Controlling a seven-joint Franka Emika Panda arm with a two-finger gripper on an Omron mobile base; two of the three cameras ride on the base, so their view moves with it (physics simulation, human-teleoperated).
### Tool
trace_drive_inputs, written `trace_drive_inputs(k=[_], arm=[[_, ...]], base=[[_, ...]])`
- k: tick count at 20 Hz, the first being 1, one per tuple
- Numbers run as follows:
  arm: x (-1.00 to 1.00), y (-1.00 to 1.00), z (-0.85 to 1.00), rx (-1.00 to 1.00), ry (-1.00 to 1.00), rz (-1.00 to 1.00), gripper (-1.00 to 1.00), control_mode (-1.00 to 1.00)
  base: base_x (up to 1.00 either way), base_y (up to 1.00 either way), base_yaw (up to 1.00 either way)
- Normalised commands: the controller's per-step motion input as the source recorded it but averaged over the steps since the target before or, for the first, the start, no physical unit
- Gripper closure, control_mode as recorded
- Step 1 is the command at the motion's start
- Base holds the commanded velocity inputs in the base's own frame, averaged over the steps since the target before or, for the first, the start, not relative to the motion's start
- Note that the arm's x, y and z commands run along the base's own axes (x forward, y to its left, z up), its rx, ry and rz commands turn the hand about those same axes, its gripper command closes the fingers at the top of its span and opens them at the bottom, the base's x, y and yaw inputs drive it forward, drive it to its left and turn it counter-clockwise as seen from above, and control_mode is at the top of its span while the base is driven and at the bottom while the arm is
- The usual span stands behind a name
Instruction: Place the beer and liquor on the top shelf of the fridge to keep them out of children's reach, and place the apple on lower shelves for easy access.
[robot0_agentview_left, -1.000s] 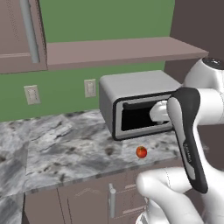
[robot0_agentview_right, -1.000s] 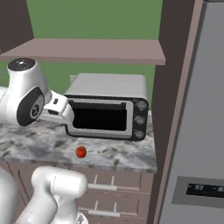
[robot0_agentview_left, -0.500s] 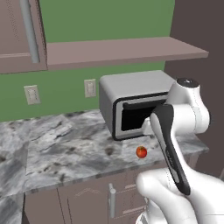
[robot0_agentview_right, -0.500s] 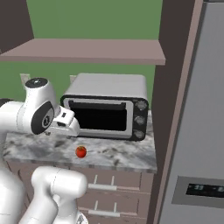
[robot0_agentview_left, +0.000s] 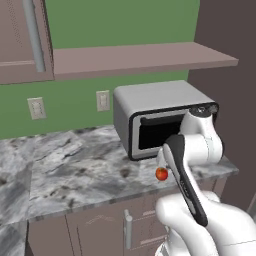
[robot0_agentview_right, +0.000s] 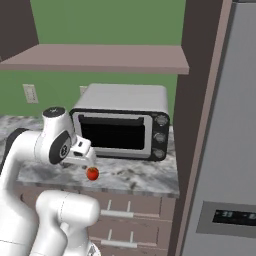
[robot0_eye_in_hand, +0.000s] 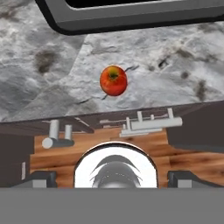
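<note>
A: Which step is it now, in your opinion?

B: I think the apple (robot0_eye_in_hand: 113, 80) step, approach part. The apple lies on the desk (robot0_agentview_left: 75, 172), near the front edge, just in front of the microwave (robot0_agentview_right: 122, 120). Nothing is picked yet.

A: And the fingers?

B: In the hand view the two tips (robot0_eye_in_hand: 42, 177) stand far apart at the bottom corners, so fully open, and nothing is between them. The apple is above them in that view, apart from both tips, no contact.

A: Where is the hand vs. the apple?

B: In the right base view the hand (robot0_agentview_right: 82, 150) sits just beside and a bit above the apple, near the desk edge. The camera looks down over the edge, so cabinet fronts (robot0_eye_in_hand: 144, 124) show below the apple.

A: Next move needs what?

B: My guess: bring the hand forward and down so the apple comes between the tips, then close. It is round and smooth, so it can roll if one tip touches first; better to center it well.

A: And after?

B: Then carry it to the fridge (robot0_agentview_right: 225, 150) at the right. The door looks closed from here, so shelves are hidden. Beer and liquor, I cannot say where they are.
</note>
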Motion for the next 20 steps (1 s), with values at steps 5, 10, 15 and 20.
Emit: trace_drive_inputs(k=[5, 10, 15, 20], arm=[[0.23, 0.00, -0.54, 0.00, -0.01, 0.04, -1.00, -1.00], [0.30, 0.00, -0.36, 0.00, 0.00, 0.04, -1.00, -1.00], [0.33, 0.00, -0.20, 0.00, 0.00, 0.04, -1.00, -1.00], [0.31, 0.00, -0.16, 0.00, 0.00, 0.03, -1.00, -1.00]], base=[[0.00, 0.00, 0.00], [0.00, 0.00, 0.00], [0.00, 0.00, 0.00], [0.00, 0.00, 0.00]])
